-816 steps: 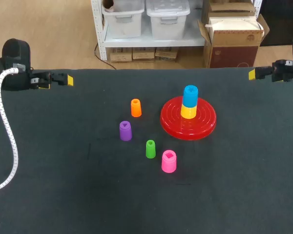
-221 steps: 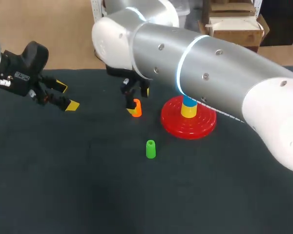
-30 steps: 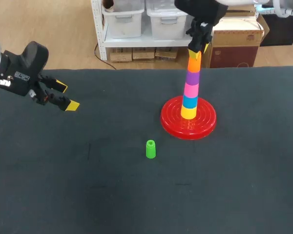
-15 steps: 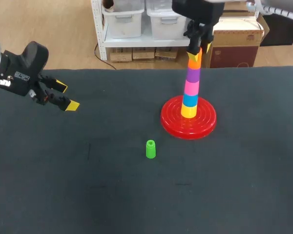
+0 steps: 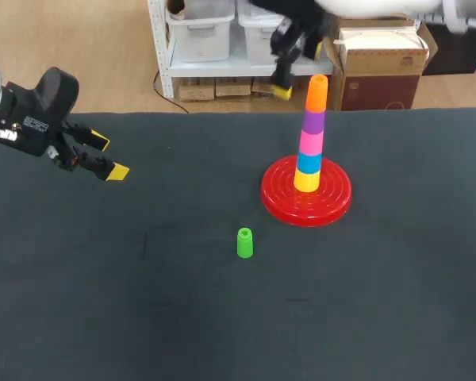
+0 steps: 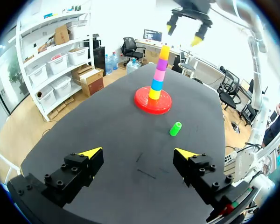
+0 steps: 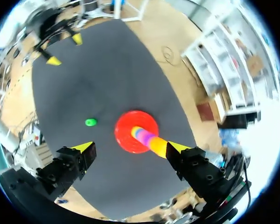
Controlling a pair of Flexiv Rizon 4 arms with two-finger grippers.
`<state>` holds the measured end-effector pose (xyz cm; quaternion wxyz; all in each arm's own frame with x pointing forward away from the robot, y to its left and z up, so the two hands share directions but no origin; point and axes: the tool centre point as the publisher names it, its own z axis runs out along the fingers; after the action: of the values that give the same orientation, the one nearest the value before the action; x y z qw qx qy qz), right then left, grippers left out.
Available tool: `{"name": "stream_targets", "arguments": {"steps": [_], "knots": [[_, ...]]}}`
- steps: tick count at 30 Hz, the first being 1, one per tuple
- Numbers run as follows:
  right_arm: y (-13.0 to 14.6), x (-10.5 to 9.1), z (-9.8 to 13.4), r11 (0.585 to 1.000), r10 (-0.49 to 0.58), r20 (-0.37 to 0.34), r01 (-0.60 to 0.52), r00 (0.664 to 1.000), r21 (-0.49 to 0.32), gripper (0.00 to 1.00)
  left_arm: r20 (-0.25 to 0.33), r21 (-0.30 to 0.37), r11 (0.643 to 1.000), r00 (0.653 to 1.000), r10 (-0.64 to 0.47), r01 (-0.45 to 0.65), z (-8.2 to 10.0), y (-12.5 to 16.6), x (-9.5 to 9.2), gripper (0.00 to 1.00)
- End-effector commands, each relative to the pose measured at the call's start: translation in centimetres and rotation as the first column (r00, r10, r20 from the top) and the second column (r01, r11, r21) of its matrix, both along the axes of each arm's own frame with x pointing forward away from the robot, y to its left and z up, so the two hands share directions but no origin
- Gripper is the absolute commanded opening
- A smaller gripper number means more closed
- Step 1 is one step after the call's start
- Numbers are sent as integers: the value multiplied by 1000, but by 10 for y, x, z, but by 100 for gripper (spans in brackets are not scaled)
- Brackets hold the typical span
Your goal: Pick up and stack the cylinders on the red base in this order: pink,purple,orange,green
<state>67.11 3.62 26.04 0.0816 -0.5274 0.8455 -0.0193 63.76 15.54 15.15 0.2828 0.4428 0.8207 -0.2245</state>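
The red base stands right of the table's middle and carries a stack of yellow, blue, pink, purple and, on top, the orange cylinder. The green cylinder stands alone in front and to the left of the base. My right gripper hovers open above and to the left of the stack's top, holding nothing. In the right wrist view the stack and base lie far below the right gripper, with the green cylinder beside them. My left gripper hangs open over the table's far left.
The left wrist view looks across dark cloth from the left gripper to the green cylinder, the base and stack, with the right gripper above them. The black table bears nothing else.
My right gripper has opened and let go of the orange cylinder, which now sits on the purple one. The gripper has lifted and swung left of the stack. The left arm has moved a little since the first picture.
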Motion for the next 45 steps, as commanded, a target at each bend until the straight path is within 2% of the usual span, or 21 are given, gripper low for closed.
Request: {"name": "stream_targets", "arguments": {"steps": [1, 4, 10, 12, 16, 24, 37, 42, 45], "knots": [[22, -33, -41, 992, 101, 74, -106, 992, 66, 100, -4, 4, 1000, 1000, -2, 2, 0, 0, 2, 100], [37, -52, -71, 985, 160, 8, -160, 987, 71, 100, -4, 4, 1000, 1000, -2, 2, 0, 0, 2, 100], [56, -97, -134, 966, 257, -135, -253, 957, 49, 100, -4, 4, 1000, 1000, -2, 2, 0, 0, 2, 100], [58, -107, -150, 964, 266, -184, -263, 946, 39, 100, -4, 4, 1000, 1000, -2, 2, 0, 0, 2, 100], [58, -118, -176, 962, 264, -238, -272, 935, 0, 100, -4, 4, 1000, 1000, -2, 2, 0, 0, 2, 100], [62, -108, -209, 967, 241, -247, -254, 938, -20, 100, -4, 4, 1000, 1000, -2, 2, 0, 0, 2, 100], [68, -92, -226, 968, 222, -267, -244, 938, -51, 100, -4, 4, 1000, 1000, -2, 2, 0, 0, 2, 100], [69, -89, -226, 970, 216, -270, -238, 938, -52, 72, -4, 4, 1000, 1000, -2, 2, 0, 0, 2, 100], [68, -88, -227, 971, 209, -273, -232, 939, -53, 62, -4, 4, 1000, 1000, -2, 2, 0, 0, 2, 100]]}}
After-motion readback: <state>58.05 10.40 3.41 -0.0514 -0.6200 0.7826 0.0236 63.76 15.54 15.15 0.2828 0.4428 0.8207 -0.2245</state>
